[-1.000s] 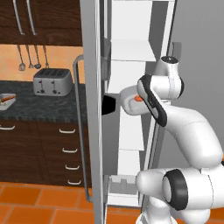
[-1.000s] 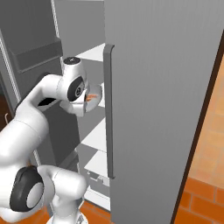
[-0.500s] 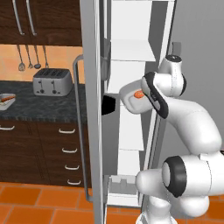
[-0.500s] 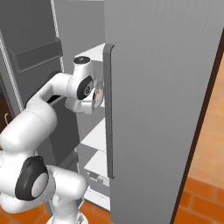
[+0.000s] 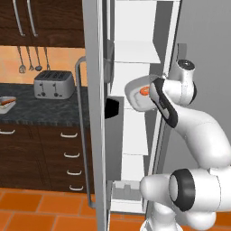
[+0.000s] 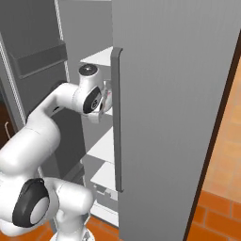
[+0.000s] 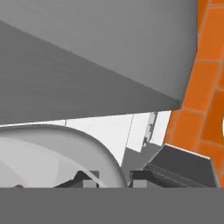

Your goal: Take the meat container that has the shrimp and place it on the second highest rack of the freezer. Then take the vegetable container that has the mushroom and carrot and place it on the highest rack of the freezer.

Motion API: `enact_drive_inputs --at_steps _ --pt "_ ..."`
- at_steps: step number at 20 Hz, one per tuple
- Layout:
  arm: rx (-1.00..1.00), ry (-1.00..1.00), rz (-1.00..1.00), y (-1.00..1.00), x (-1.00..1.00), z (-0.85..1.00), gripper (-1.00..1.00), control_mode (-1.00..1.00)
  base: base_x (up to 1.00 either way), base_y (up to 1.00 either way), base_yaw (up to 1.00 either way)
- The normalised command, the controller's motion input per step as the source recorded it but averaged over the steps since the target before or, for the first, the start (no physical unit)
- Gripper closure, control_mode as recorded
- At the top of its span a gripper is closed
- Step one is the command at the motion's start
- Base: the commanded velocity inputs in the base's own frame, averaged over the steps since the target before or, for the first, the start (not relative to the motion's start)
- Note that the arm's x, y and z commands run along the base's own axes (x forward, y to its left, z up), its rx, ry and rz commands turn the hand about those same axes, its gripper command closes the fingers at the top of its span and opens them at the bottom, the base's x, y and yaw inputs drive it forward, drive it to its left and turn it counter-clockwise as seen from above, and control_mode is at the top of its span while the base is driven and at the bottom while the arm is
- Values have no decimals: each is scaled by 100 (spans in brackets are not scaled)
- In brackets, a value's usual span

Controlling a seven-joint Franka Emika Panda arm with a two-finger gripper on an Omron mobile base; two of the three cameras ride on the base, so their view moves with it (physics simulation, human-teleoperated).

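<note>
My gripper (image 7: 113,178) is shut on the rim of the meat container (image 5: 137,95), a pale tray with the small orange shrimp (image 5: 145,90) in it. I hold the tray inside the open freezer (image 5: 97,135), below the highest rack (image 5: 135,50) and at about the level of the second highest rack (image 6: 108,112). In the hand view the tray's curved rim (image 7: 87,144) runs between the two dark fingertips (image 7: 87,179). The vegetable container (image 5: 6,103) lies on the dark counter at the far left with an orange-red carrot (image 5: 5,102) in it. I cannot make out the mushroom.
The freezer's grey door (image 5: 101,67) stands open on the left, with a long bar handle (image 5: 81,131). The closed right door (image 6: 169,117) is close beside my arm. A toaster (image 5: 54,84) sits on the counter (image 5: 40,110) above dark drawers. Lower white shelves (image 6: 101,146) are in view.
The hand has carried the container up a little and to the right towards the closed door, and the elbow has swung over. The tray and its shrimp now show more plainly in the left base view.
</note>
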Motion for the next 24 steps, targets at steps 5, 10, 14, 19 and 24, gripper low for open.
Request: enact_drive_inputs --at_steps 5,10,14,19,24 --pt "-1 -1 -16 40 32 0 100 -100 0 0 0" --pt "0 0 -22 9 30 0 100 -100 0 0 0" --pt "1 0 -18 -3 39 0 100 -100 0 0 0" --pt "1 0 -11 0 44 -6 100 -100 0 0 0" --pt "1 0 -5 -3 55 -32 100 -100 0 0 0"
